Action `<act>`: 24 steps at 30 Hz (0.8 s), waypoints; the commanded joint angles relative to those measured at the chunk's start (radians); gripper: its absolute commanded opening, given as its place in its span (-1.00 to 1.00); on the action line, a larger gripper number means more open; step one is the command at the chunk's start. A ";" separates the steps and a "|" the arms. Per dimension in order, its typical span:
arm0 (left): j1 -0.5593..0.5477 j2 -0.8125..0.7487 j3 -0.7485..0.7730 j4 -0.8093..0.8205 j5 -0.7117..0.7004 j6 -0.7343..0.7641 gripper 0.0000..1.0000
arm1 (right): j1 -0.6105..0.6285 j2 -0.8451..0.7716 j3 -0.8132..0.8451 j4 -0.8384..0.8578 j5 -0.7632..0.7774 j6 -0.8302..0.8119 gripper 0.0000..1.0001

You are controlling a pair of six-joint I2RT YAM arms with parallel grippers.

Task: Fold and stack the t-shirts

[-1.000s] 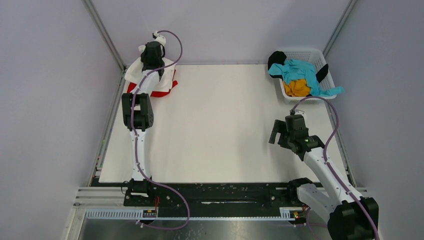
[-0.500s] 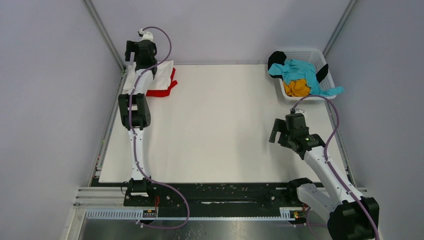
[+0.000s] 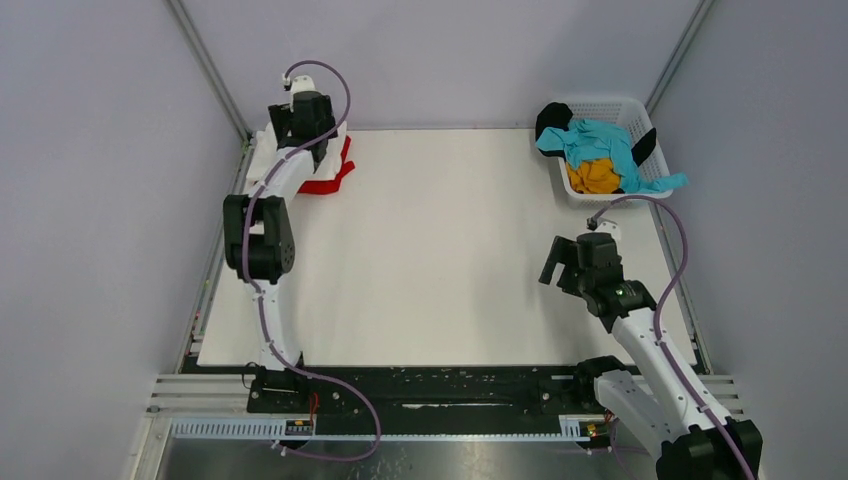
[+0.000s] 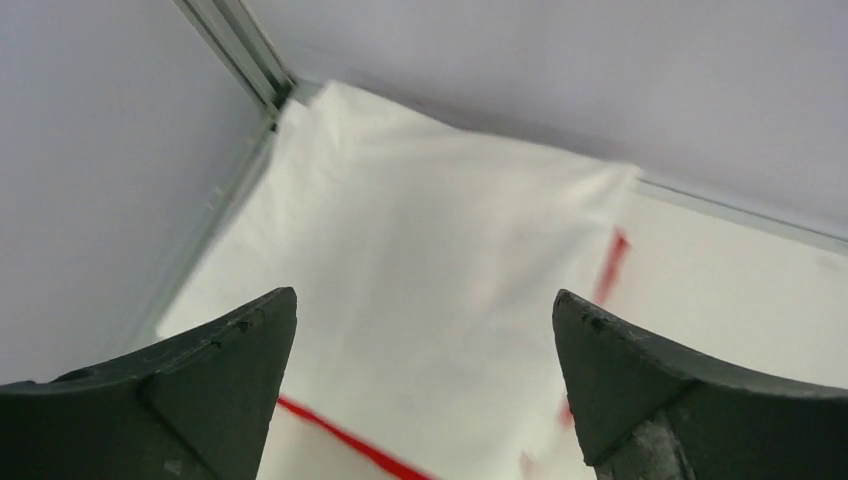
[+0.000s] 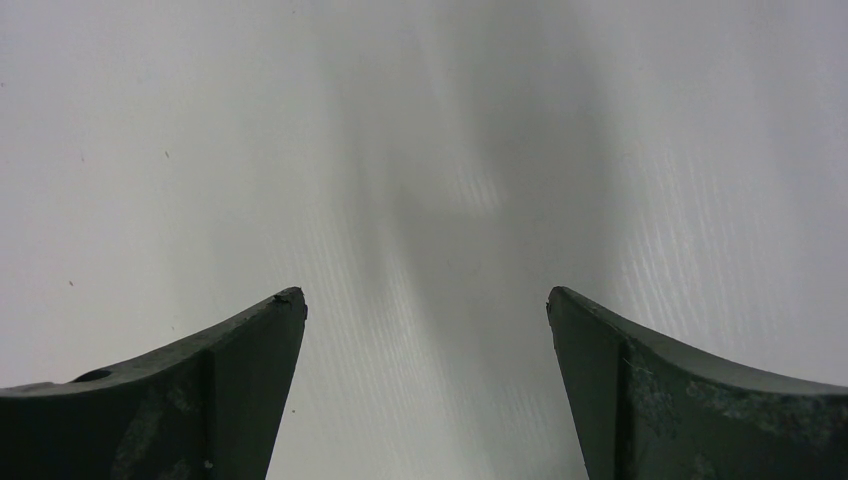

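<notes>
A folded white t-shirt (image 4: pixel 420 210) lies on top of a red t-shirt (image 3: pixel 322 184) in the table's far left corner. Only red edges (image 4: pixel 330 438) show round the white one. My left gripper (image 4: pixel 425 300) hangs open just above the white t-shirt (image 3: pixel 258 158), with nothing between its fingers. In the top view the left gripper (image 3: pixel 305 135) covers part of that pile. Teal (image 3: pixel 600 140), orange (image 3: pixel 595 177) and black (image 3: pixel 550 118) t-shirts lie heaped in the basket at the far right. My right gripper (image 3: pixel 553 268) is open over bare table (image 5: pixel 425 150), well short of the basket.
The white lattice basket (image 3: pixel 600 103) stands at the far right corner against the wall. A metal frame post (image 4: pixel 240 50) and grey walls close in the far left corner behind the pile. The table's white top (image 3: pixel 440 240) spreads between the two arms.
My left gripper has opened and let go of the white t-shirt, which now lies flatter on the red one. It shifted slightly above the pile. The right arm barely moved.
</notes>
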State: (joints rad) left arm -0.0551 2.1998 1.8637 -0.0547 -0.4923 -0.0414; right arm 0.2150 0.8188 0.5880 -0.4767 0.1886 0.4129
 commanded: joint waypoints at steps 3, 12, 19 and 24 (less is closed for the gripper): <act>-0.101 -0.361 -0.297 0.058 0.130 -0.337 0.98 | -0.004 -0.014 -0.038 0.122 -0.020 0.022 0.99; -0.377 -0.872 -0.867 -0.109 0.168 -0.484 0.98 | -0.005 -0.063 -0.074 0.110 0.012 0.032 0.99; -0.491 -1.140 -1.055 -0.350 0.027 -0.574 0.98 | -0.006 -0.153 -0.115 0.136 0.067 0.064 0.99; -0.494 -1.331 -1.154 -0.323 0.022 -0.589 0.98 | -0.006 -0.244 -0.159 0.160 0.118 0.074 0.99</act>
State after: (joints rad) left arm -0.5472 0.9890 0.7464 -0.3988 -0.4202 -0.6003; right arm 0.2131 0.6331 0.4564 -0.3660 0.2298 0.4641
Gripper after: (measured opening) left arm 0.989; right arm 0.993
